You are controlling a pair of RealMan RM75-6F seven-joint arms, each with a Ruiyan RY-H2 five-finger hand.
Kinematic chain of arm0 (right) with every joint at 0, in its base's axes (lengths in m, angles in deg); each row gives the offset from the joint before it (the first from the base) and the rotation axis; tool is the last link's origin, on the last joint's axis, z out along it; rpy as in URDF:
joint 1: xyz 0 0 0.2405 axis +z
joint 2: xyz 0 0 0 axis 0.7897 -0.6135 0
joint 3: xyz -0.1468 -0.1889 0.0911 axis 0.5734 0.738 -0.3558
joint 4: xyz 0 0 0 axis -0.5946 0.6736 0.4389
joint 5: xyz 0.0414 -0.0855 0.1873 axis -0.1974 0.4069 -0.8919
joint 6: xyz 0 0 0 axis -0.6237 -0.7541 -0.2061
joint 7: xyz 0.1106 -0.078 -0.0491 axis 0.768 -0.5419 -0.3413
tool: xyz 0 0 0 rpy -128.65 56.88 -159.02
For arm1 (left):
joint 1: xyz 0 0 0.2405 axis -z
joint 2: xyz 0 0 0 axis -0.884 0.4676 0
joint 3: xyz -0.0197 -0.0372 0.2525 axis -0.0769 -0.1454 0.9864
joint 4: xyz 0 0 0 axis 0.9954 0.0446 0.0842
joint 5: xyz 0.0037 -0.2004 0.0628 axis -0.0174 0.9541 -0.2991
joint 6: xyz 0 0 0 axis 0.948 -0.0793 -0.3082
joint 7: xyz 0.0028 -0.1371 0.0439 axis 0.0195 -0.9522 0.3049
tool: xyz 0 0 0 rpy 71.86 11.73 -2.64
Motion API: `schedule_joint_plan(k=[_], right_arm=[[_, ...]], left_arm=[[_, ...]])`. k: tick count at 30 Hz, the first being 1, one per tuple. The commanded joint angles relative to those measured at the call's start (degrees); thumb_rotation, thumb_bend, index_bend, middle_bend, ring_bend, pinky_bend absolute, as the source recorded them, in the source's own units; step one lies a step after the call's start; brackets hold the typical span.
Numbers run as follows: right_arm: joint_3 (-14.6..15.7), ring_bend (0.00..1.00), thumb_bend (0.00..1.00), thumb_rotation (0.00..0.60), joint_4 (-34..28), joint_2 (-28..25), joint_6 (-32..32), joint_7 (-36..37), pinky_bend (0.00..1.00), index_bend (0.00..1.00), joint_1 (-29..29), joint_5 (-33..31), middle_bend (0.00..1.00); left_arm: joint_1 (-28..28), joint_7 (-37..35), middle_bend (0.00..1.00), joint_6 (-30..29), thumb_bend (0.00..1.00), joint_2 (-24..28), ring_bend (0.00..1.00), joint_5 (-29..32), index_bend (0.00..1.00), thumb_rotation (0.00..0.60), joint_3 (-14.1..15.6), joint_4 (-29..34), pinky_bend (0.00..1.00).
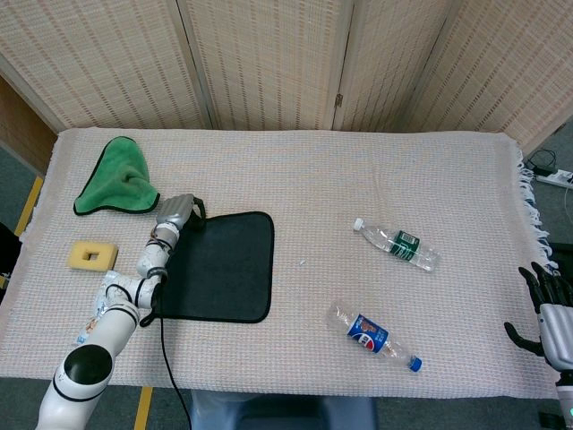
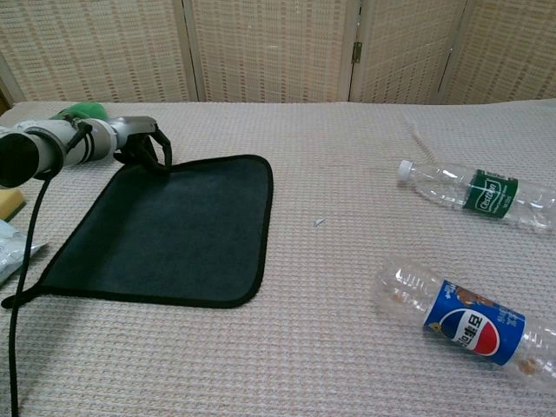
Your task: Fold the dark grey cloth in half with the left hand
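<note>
The dark grey cloth (image 1: pixel 224 264) lies flat on the left half of the table, black-edged and roughly square; the chest view shows the dark grey cloth (image 2: pixel 174 230) too. My left hand (image 1: pixel 179 213) sits at its far-left corner with fingers curled down, pinching that corner. In the chest view my left hand (image 2: pixel 139 143) is at the same corner, and the cloth's far edge runs slightly askew there. My right hand (image 1: pixel 551 309) hangs beyond the table's right edge, fingers apart and holding nothing.
A green rag (image 1: pixel 116 186) lies bunched at the far left, with a yellow sponge (image 1: pixel 92 255) nearer. A green-label bottle (image 1: pixel 397 242) and a Pepsi bottle (image 1: pixel 374 338) lie on their sides to the right. A black cable (image 1: pixel 166 349) trails from the left arm.
</note>
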Motion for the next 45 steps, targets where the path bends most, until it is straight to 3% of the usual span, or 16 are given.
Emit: schedule_joint_plan(k=[1,16,23,32,38,45], right_arm=[[0.0,0.00,0.35,0.600,0.1,0.0,0.1,0.0,0.00,0.00,0.1,-0.1,0.00],[0.5,0.00,0.35,0.600,-0.4,0.0,-0.5,-0.3,0.00,0.00,-0.1,1.2,0.00],[1.3,0.00,0.35,0.600,-0.8,0.0,-1.5,-0.6,0.00,0.00,-0.5,3.3,0.00],[2.4,0.00,0.35,0.600,-1.4,0.2,-3.8,-1.4,0.00,0.00,-1.3,6.5,0.00],[3.2,0.00,0.35,0.600,-1.9,0.3,-4.9,-1.9,0.00,0.00,-1.6,8.9,0.00],[4.3,0.00,0.35,0.600,-2.1,0.3,-6.4,-2.2,0.00,0.00,-2.3,11.7,0.00]], left_arm=[[0.1,-0.6,1.00,0.0,0.57,-0.3,1.00,-0.4,0.64,0.600,0.3,-0.4,1.00],[-2.3,-2.5,1.00,-10.1,0.65,0.4,1.00,-2.8,0.65,0.600,1.7,2.7,1.00],[-6.8,1.5,1.00,-20.9,0.65,1.9,1.00,-4.5,0.65,0.600,3.5,8.7,1.00],[-16.3,11.4,1.00,-37.8,0.65,7.6,1.00,-7.3,0.66,0.600,6.8,25.3,1.00],[-22.3,18.8,1.00,-45.9,0.65,12.4,1.00,-9.0,0.66,0.600,9.5,38.9,1.00],[-27.8,24.7,1.00,-52.9,0.65,15.0,1.00,-10.8,0.66,0.600,12.4,48.9,1.00]])
